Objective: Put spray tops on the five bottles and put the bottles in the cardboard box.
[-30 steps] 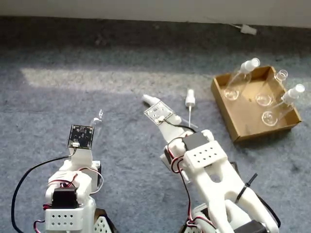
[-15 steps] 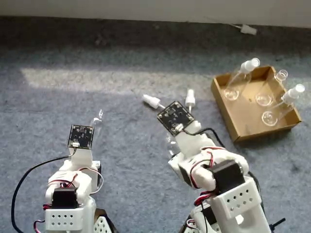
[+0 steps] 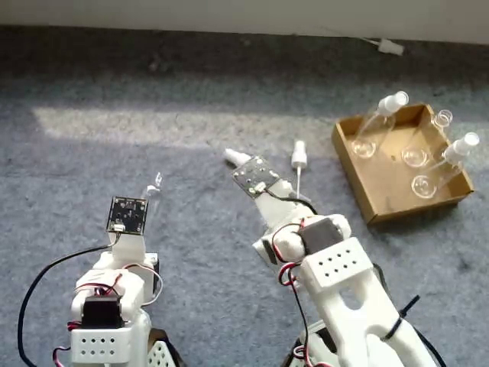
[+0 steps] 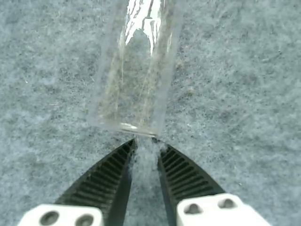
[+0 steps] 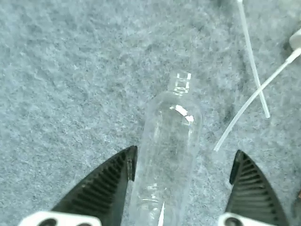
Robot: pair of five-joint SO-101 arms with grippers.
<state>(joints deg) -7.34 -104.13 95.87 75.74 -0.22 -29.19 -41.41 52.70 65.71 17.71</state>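
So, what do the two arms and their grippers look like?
The left arm and right arm are white plastic with perforated plates, black motors and red wiring; a black cable loops off the left one. The left gripper and right gripper have black, ridged, pointed fingers on white mounts.

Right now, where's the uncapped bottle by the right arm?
In the right wrist view, the bottle lies on the carpet inside the open right gripper, with two spray-top tubes beside its neck.
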